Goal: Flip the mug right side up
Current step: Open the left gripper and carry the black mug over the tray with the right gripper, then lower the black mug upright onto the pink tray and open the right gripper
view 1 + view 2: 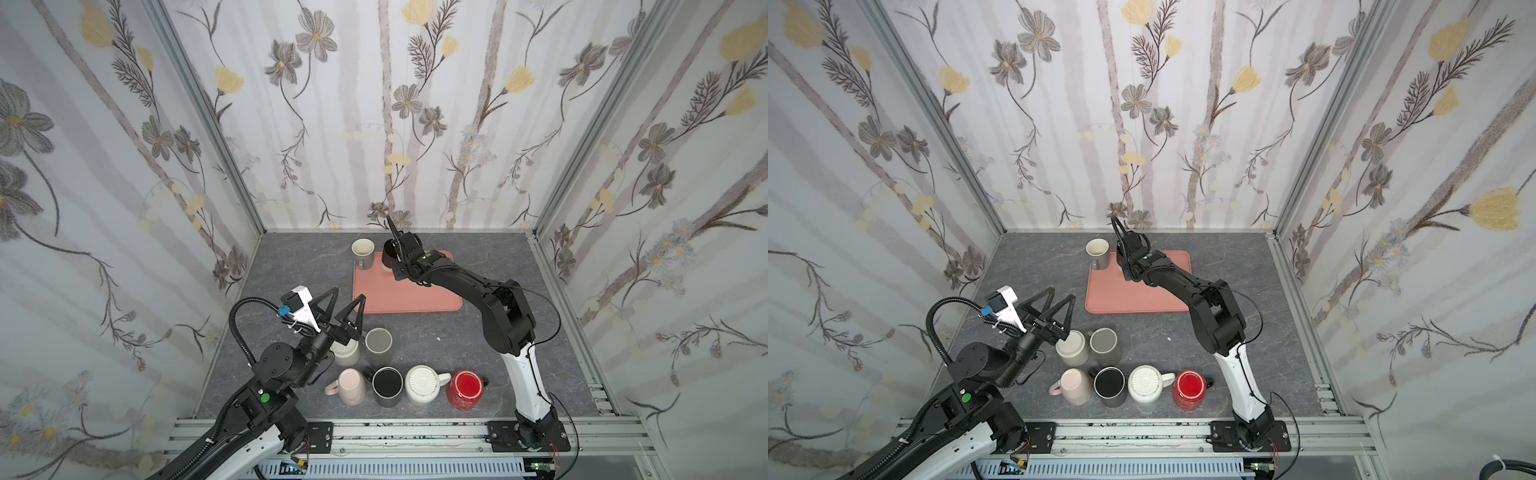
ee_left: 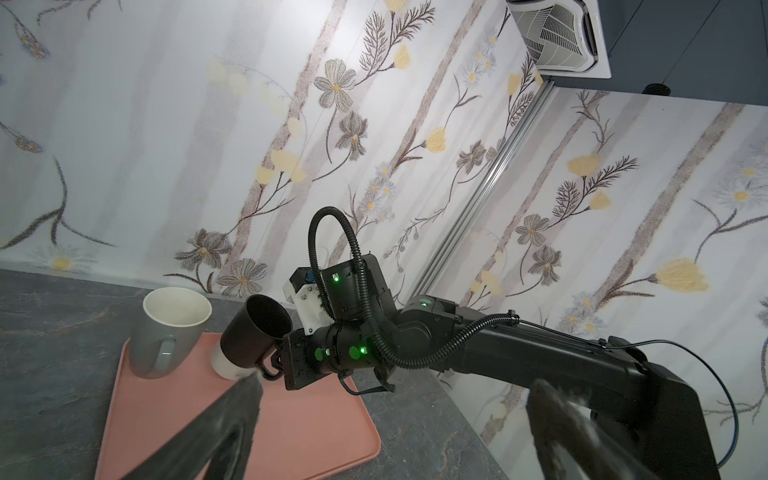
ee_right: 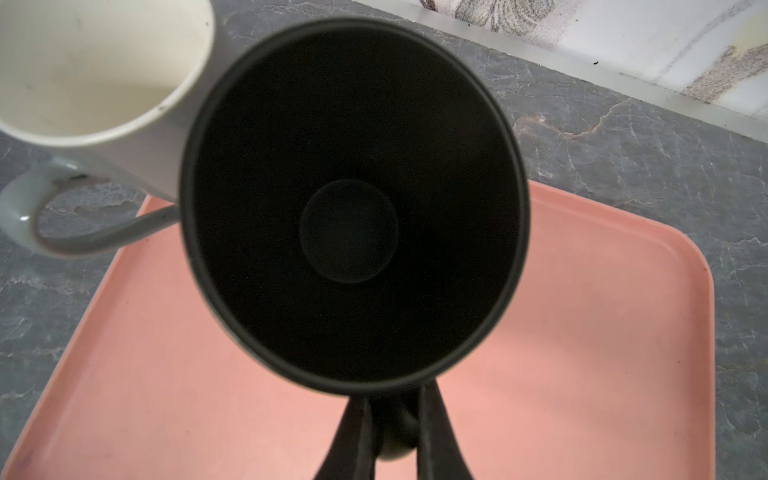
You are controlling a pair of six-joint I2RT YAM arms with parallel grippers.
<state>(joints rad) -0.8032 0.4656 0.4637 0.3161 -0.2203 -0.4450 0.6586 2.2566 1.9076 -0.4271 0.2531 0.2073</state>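
**Right gripper pinching the dark mug's handle over the tray**

Nearest the front rail, four mugs are sitting in a row: a pink mug, a black mug, a white mug and a red mug; just behind them a cream mug and a grey mug are standing side by side; the left gripper is hovering above the cream mug with its fingers spread wide, gripping nothing; farther back a tray is lying on the table; over the tray's far part the right gripper is pinching the handle of the dark mug, fingers pressed together on it; that mug is leaning with its mouth facing up, and its pale base seems to be resting on the tray, though the contact is hard to make out; just beside it, at the tray's far left corner, a pale mug is standing upright.
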